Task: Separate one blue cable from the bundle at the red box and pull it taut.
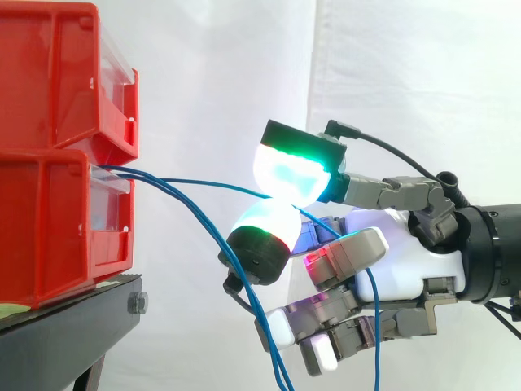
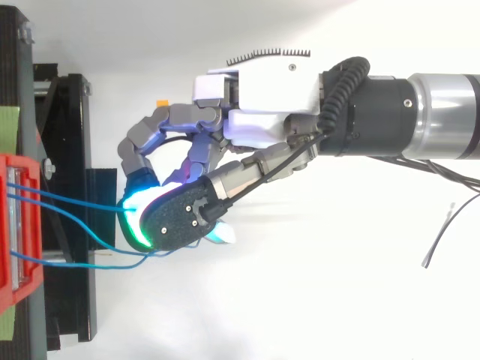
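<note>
Several thin blue cables come out of the front of the lower red bin. One blue cable runs almost straight from the bin to my hand, pinched between two glowing cyan-green pads. The other cables sag away below the hand and drop out of the bottom of the side view. In the top view the hand reaches in from the right, its curled fingers meeting at the held cable, a short way off the bin.
A second red bin is stacked on the lower one. Both rest on a black stand with a bolt at its corner. A white curtain hangs behind. Open space lies between the bins and the hand.
</note>
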